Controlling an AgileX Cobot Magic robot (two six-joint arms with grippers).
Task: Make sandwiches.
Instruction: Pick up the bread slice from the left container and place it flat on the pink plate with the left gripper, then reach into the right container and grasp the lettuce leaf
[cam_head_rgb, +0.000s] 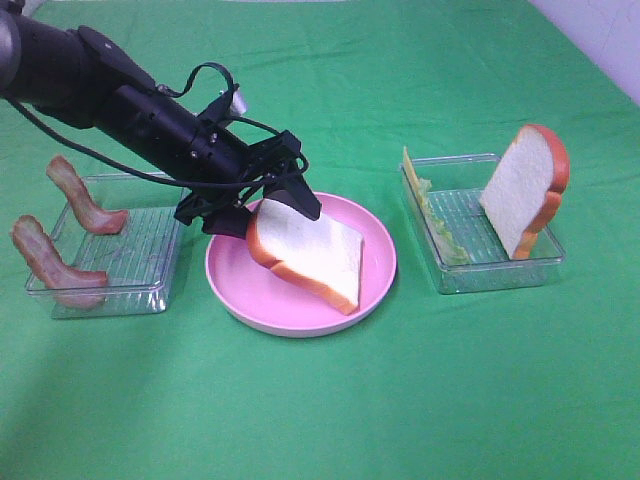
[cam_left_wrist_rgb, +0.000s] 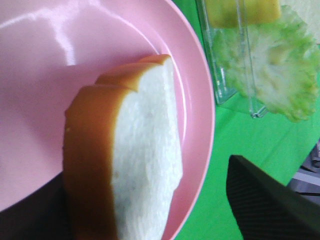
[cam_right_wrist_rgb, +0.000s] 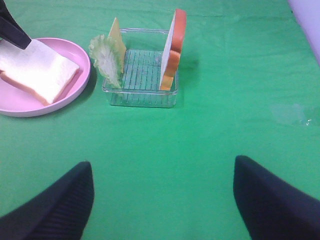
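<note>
On the pink plate (cam_head_rgb: 238, 292) the bread slice (cam_head_rgb: 310, 250) lies tilted between the parted jaws of our left gripper (cam_head_rgb: 268, 215), touching one; our right gripper (cam_right_wrist_rgb: 163, 165) gapes wide, empty.

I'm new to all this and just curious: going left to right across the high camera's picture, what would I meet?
Front bacon strip → rear bacon strip, both in the left tray → tilted bread slice over the pink plate → cheese → lettuce → upright bread slice, all in the right tray.
</note>
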